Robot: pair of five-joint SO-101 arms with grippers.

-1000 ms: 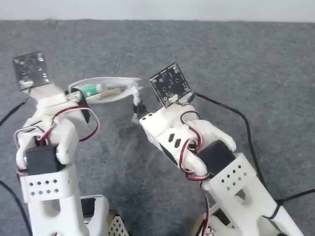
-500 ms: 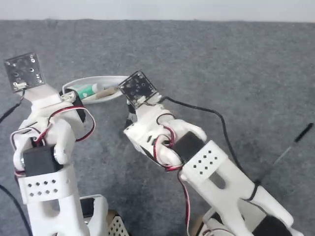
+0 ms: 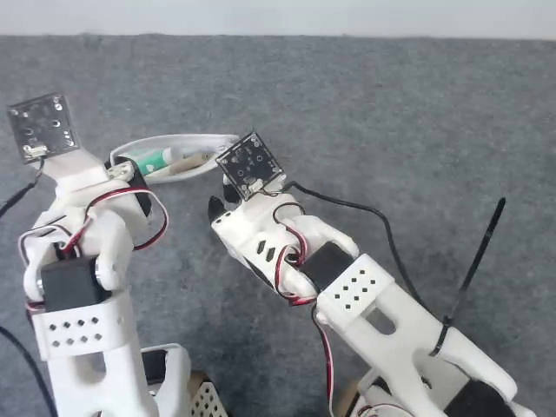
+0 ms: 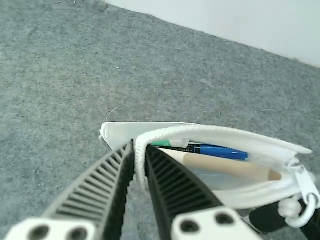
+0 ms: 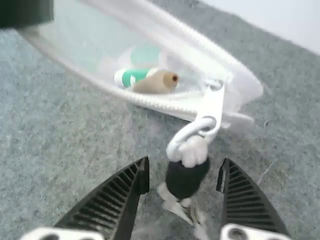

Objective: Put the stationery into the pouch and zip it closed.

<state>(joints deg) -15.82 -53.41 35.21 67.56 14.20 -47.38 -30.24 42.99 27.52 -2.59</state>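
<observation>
Currently the pouch [image 3: 187, 139] is seen unzipped above the grey mat [image 3: 391, 104], far left, pens [image 4: 220, 151] inside. Its left rim is pinched tight by the left gripper [image 4: 139, 147]. Its zipper pull [image 5: 210, 107] is straddled by the right gripper [image 5: 184, 165], spread wide, fingers clear of it.

worktop [image 3: 408, 104]: flat surface covered in grey short-pile felt, its far edge meeting a pale wall [image 3: 278, 16]. over it: a white translucent pouch [image 4: 210, 131], held in the air toward the far left, mouth open; a black-and-white zip-pull charm [image 5: 187, 172], hanging from the zipper pull just beside the pouch's end; a black cable [image 3: 387, 233] trailing across the right half; a second black cable [image 3: 12, 202] at the left edge.
</observation>
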